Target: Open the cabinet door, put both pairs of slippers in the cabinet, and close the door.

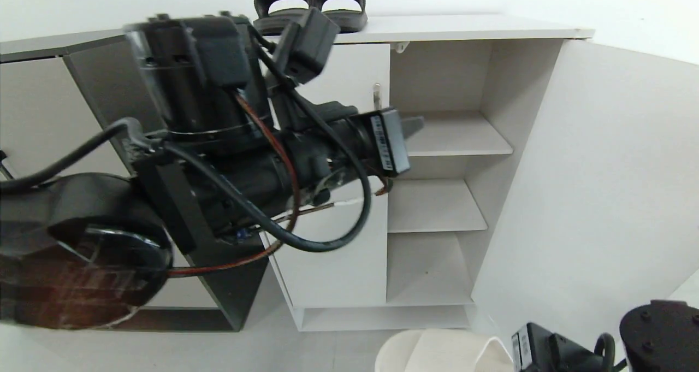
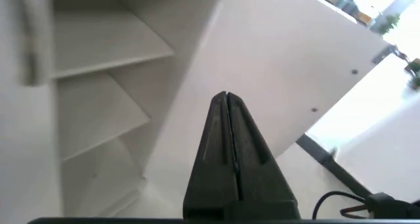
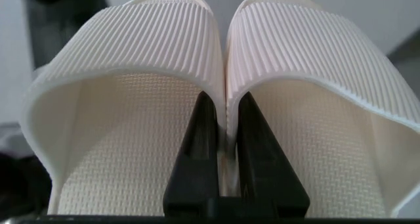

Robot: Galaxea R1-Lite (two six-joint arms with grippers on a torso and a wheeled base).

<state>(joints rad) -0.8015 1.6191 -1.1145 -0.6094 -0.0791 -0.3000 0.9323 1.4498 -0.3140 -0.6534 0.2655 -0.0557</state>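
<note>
The white cabinet (image 1: 491,77) stands open, its door (image 1: 579,175) swung out to the right. Bare shelves (image 1: 453,137) show inside. A black pair of slippers (image 1: 311,6) sits on the cabinet top. My left gripper (image 1: 416,124) hangs shut and empty in front of the upper shelf, its fingers (image 2: 226,129) pressed together. The cream ribbed slippers (image 3: 157,66) are held side by side low at the front, also seen as the cream pair (image 1: 437,350) in the head view. My right gripper (image 3: 225,129) is shut on their touching inner edges.
A closed white door panel (image 1: 333,252) with a small handle (image 1: 377,96) lies left of the opening. A darker grey cabinet (image 1: 98,82) stands further left. Pale floor (image 1: 327,350) runs in front of the cabinet.
</note>
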